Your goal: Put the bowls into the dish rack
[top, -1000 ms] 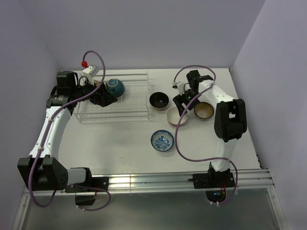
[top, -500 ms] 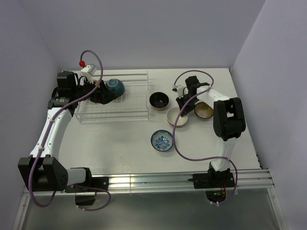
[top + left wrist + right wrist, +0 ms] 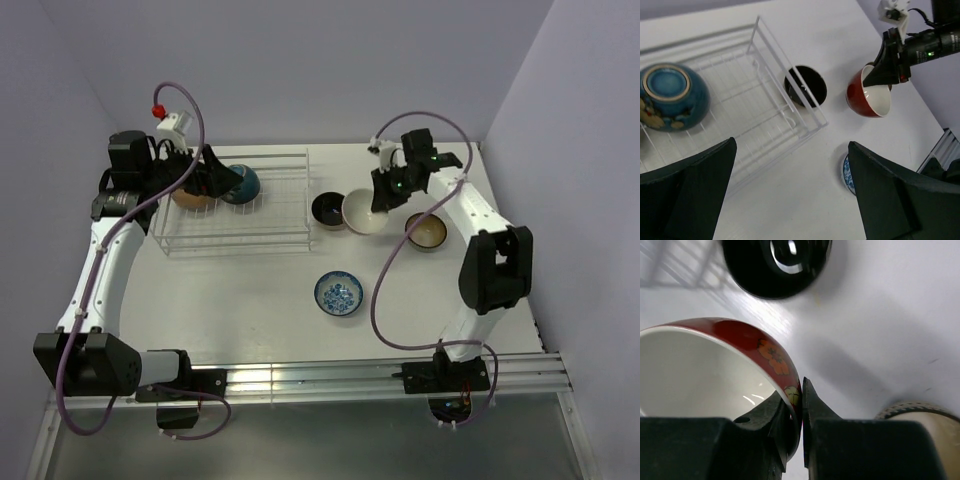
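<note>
Over table, top view: right gripper (image 3: pixel 383 197) pinches rim of red-and-white bowl (image 3: pixel 364 212), tilted, mouth up, black bowl (image 3: pixel 330 208) just beside. Left gripper (image 3: pixel 213 172) hovers above dish rack (image 3: pixel 270 215), spread wide, empty.
Left wrist view: blue bowl (image 3: pixel 667 97) sits mouth-down in rack, ahead-left.
Right wrist view: fingers (image 3: pixel 855 450) clamp floral rim.

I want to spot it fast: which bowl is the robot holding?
Start at the wire dish rack and look just right of it, past the black bowl. There the right gripper pinches a tilted bowl by its rim. It alone is red outside with flowers and white inside.
</note>
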Motion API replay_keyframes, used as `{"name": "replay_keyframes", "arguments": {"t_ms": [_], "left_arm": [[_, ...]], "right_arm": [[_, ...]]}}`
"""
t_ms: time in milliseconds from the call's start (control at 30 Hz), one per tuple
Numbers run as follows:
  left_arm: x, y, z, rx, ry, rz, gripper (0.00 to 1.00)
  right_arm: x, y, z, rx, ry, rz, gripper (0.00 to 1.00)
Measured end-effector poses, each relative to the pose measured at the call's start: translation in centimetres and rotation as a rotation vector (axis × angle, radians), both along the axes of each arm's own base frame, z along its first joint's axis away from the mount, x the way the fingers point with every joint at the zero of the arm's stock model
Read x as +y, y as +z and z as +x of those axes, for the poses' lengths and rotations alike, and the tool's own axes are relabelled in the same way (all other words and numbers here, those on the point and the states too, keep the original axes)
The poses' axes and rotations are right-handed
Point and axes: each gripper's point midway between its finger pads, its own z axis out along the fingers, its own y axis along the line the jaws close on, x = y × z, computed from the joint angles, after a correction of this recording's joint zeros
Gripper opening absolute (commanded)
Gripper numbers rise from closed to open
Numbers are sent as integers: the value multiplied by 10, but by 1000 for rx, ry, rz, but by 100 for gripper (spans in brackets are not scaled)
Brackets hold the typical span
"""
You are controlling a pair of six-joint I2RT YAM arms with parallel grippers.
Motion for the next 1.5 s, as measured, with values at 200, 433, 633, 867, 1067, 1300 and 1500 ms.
{"name": "replay_keyframes", "arguments": {"t_ms": [200, 433, 633, 867, 1067, 1300, 1500], "left_arm": [[-13, 41, 6, -61, -12, -82, 99], [-79, 50, -4, 7, -177, -217, 100], [-134, 38, -35, 137, -319, -338, 99], [-179, 29, -67, 222, -391, -385, 99], [-189, 25, -67, 277, -384, -432, 99], [-198, 15, -66, 328, -366, -437, 99], [-204, 3, -59, 388, -332, -445, 100]], "right_arm": [[13, 116, 9, -262, 6, 158, 0], [36, 156, -8, -313, 59, 346, 0], [48, 139, -23, -212, 52, 451, 0], [55, 138, -25, -169, 32, 516, 0], [58, 138, -23, -164, 20, 531, 0], [62, 131, -27, -139, 12, 538, 0], [71, 127, -32, -128, 30, 533, 0]]}}
